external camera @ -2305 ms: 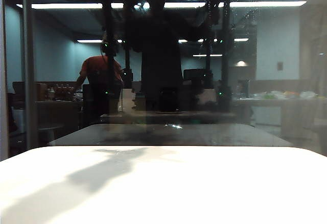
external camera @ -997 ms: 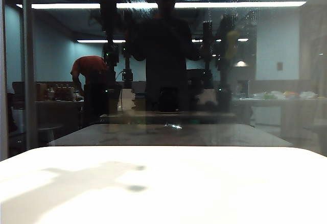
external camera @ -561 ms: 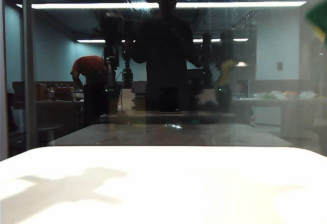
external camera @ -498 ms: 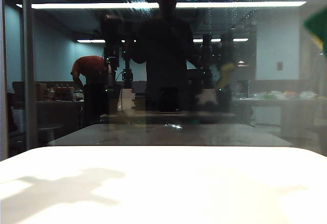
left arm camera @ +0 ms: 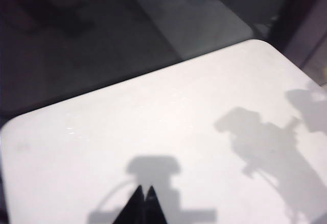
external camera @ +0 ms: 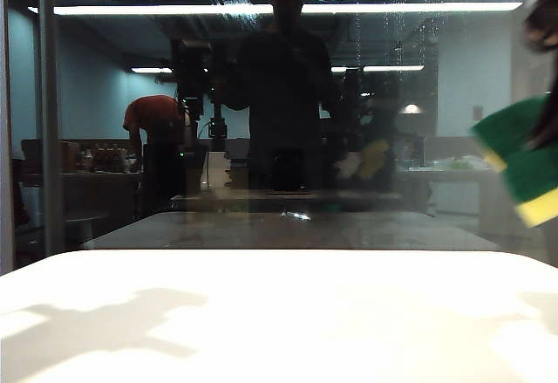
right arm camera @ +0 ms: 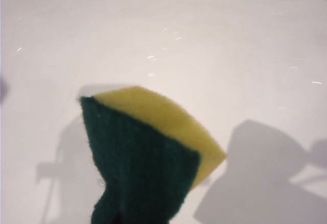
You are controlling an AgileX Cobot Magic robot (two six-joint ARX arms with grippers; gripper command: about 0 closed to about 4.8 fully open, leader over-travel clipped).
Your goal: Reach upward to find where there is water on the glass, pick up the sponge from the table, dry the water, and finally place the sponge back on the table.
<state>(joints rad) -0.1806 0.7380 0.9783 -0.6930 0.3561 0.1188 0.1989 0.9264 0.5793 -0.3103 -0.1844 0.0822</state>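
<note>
White table [external camera: 279, 313] fronts dark glass [external camera: 105, 139] mirroring a dim room. Right gripper [right arm camera: 120, 219] – fingers pinching the sponge [right arm camera: 145, 157] – hangs above the table's right side. Left gripper [left arm camera: 144, 206] overhead, fingers pressed together, holding nothing.

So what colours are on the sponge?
Sponge: dark green scouring face over yellow foam, clearest in the right wrist view.

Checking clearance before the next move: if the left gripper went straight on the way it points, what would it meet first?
Probably the dark glass beyond the table: the shut left gripper points well forward at it, nothing visible between. Depth is unclear.
</note>
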